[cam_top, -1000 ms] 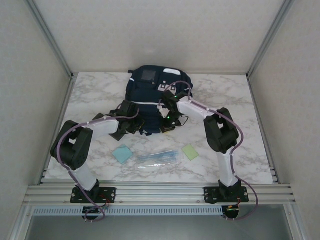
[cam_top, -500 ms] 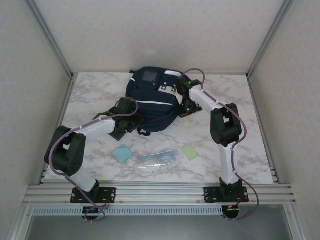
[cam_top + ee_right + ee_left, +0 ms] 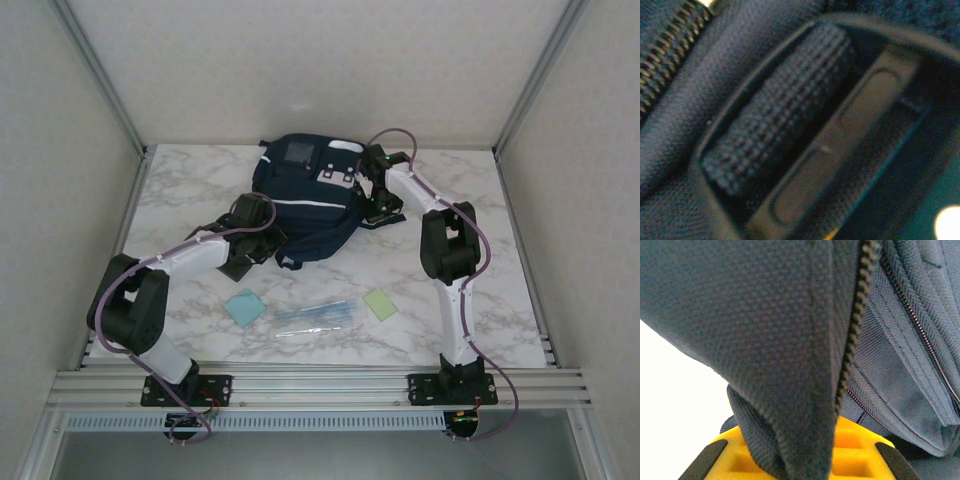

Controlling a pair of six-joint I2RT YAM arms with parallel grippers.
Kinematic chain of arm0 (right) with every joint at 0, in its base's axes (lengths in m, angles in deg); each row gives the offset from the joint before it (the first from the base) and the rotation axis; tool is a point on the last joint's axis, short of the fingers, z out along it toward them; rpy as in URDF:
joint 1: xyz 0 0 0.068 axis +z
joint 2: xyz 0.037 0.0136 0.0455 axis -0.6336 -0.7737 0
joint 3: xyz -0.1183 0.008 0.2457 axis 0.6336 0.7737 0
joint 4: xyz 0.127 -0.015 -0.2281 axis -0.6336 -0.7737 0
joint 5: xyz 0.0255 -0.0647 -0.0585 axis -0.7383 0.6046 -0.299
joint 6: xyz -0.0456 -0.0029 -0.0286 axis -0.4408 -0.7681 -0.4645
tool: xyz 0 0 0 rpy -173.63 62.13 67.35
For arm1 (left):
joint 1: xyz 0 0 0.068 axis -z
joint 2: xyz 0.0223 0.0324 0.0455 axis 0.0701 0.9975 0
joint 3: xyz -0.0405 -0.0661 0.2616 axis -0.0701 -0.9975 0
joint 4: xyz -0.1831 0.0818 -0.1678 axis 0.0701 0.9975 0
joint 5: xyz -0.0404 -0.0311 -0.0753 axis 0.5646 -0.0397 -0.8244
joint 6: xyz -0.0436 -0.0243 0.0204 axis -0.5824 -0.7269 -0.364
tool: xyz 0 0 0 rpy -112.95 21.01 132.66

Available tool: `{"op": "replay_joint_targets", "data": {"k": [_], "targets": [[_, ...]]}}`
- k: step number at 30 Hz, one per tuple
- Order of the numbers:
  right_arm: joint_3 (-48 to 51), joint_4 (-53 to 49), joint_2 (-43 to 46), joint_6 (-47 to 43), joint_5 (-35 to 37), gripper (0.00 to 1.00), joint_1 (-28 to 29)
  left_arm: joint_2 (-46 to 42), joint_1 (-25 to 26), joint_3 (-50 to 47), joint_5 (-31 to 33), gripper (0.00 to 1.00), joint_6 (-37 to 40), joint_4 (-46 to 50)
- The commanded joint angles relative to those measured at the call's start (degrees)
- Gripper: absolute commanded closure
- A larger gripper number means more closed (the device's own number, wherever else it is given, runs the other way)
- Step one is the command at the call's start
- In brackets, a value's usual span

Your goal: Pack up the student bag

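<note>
The student bag [image 3: 300,195], dark navy with a thin white stripe and a grey square patch, lies at the back middle of the table. My left gripper [image 3: 262,243] is at the bag's lower left edge. In the left wrist view it is shut on a fold of navy fabric [image 3: 765,315] beside a zipper [image 3: 855,330], pinched between the yellow pads [image 3: 855,450]. My right gripper [image 3: 377,205] is at the bag's right side, shut. The right wrist view is dark and very close on a black webbing strap [image 3: 780,130] threaded through a buckle [image 3: 840,145].
On the marble table [image 3: 470,200] in front of the bag lie a light blue square pad [image 3: 245,307], a clear packet of pens [image 3: 312,317] and a pale green square pad [image 3: 380,303]. Frame walls stand at both sides and the back.
My right gripper has moved from the bag's lower middle up and right to its right side, and the bag's right side has spread out. The left gripper kept its hold and shifted slightly.
</note>
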Motion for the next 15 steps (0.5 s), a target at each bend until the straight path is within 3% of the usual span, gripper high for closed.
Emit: {"op": "replay_joint_targets", "data": {"k": [1, 5, 10, 15], "targets": [[0.77, 11.59, 1.50, 1.73, 19.84, 1.00, -4.30, -3.70, -0.88, -1.14, 1.42, 1.00, 4.05, 5.92], [-0.55, 10.97, 0.78, 1.38, 19.13, 1.00, -4.62, -4.95, -0.87, -1.43, 2.08, 1.00, 5.64, 7.72], [1.41, 9.93, 3.91, 4.95, 4.44, 1.00, -4.59, -4.68, -0.87, -1.58, 1.05, 1.00, 4.97, 6.00], [7.60, 12.41, 9.49, 8.83, -8.64, 0.75, -4.59, -3.47, -0.35, -0.82, -0.31, 1.00, 4.74, 4.66]]}}
